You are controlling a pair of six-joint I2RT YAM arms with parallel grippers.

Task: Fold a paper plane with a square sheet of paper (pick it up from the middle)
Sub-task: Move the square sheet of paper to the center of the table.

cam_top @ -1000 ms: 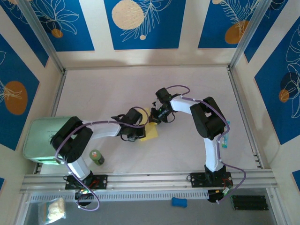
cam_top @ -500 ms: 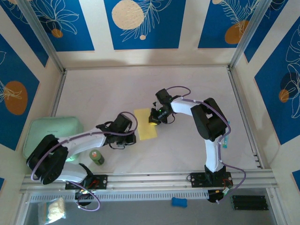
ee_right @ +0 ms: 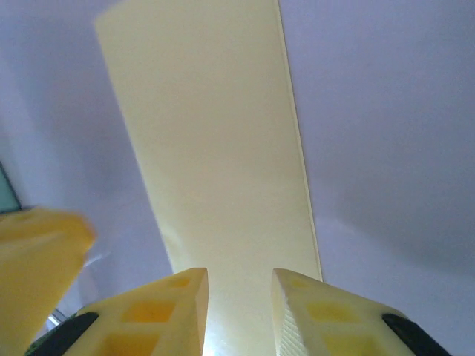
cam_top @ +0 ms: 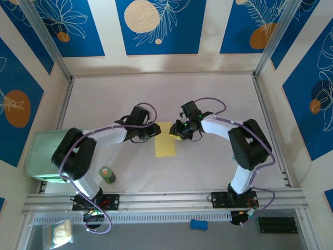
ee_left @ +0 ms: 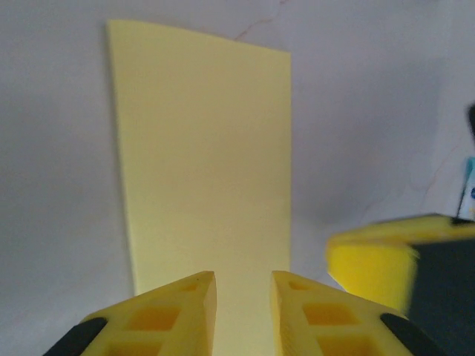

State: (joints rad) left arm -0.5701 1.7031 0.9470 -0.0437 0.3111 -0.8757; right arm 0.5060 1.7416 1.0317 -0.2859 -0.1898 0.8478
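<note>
Lying flat on the table (cam_top: 114, 99), the sheet of paper (cam_top: 166, 139) shows as a long pale-yellow strip rather than a square. A thin second edge down one long side, seen in the right wrist view, suggests it is doubled over on a centre fold. The strip runs straight out ahead of the left gripper (ee_left: 243, 291), its near end passing beneath the fingertips. It lies the same way ahead of the right gripper (ee_right: 239, 288). Each pair of yellow fingers stands slightly spread, with a narrow slot between them and nothing pinched. The paper glimpsed through each slot appears to rest on the table rather than in a grip.

From above, the two grippers close in on one end of the strip from opposite sides, near enough that each wrist camera catches a blurred finger of the other just beside its own. That placing looks deliberate: one end of the strip is likely where a plane's nose corners would be turned in, and loose, low fingers suit pressing or catching an edge there. No point or kite shape shows yet, so the folding seems at an early stage. Well behind the left gripper, near that arm's base, stand a small green bottle (cam_top: 106, 174) and a mint-green box (cam_top: 39, 156), clear of the work.
</note>
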